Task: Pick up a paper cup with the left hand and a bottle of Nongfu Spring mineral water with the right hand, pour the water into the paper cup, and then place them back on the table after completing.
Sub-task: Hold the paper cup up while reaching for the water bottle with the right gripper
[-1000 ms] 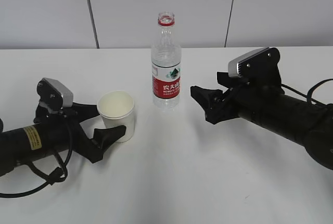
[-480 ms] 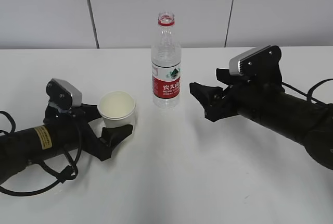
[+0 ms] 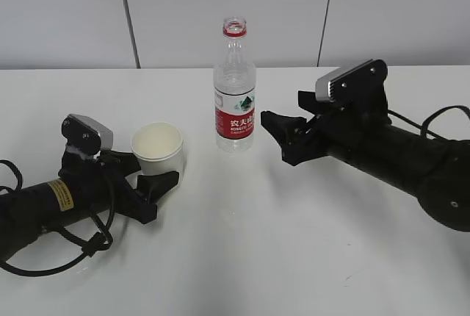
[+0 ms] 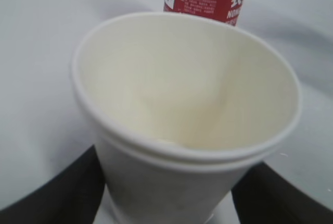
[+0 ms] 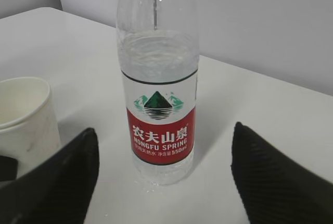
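We found the cup (image 3: 157, 150) standing left of centre on the table (image 3: 242, 257), between the fingers of the left hand (image 3: 150, 176). In the left wrist view the fingers (image 4: 47, 198) sat close on either side of the cup's lower wall; we could not tell whether they were pressing it.

The bottle (image 3: 234, 88) stood uncapped at upper centre, its water (image 5: 156, 52) reaching the shoulder above the red label. The right hand (image 3: 277, 137) lay right of it, spread wide and empty, the bottle framed ahead between its fingers (image 5: 57, 182) in the right wrist view.

We judged the cup light, thin-walled and easily crushed; a gentle hold low to mid wall would suit. The bottle we judged fairly heavy, smooth and squeezable, so with no cap a hard grip could spill; the labelled waist looked the best hold.

Against the earlier frames, the cup had shifted left and farther up the frame with the left hand, and the right hand had advanced towards the bottle.
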Action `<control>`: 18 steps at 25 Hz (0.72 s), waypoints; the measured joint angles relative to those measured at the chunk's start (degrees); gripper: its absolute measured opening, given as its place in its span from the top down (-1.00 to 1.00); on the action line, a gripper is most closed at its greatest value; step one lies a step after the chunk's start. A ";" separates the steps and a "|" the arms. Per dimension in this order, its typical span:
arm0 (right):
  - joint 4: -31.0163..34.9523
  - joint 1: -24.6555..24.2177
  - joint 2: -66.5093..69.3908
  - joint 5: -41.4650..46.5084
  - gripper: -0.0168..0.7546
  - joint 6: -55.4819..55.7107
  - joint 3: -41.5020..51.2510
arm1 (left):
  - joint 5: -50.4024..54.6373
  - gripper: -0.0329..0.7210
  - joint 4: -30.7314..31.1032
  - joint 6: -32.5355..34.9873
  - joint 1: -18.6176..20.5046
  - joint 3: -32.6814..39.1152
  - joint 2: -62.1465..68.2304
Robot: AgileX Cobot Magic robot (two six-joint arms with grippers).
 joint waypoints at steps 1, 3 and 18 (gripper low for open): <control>-0.26 0.00 0.86 -0.10 -0.56 0.00 -0.73 | 0.00 -0.30 -0.02 0.00 0.00 0.00 0.05; -0.63 0.00 3.41 -0.39 -0.56 0.00 -2.45 | 0.00 -0.30 -0.52 0.00 0.00 0.00 0.05; -1.43 0.00 17.33 -11.24 -0.56 -3.54 -7.52 | 0.00 -0.16 -4.26 0.00 0.00 0.00 0.05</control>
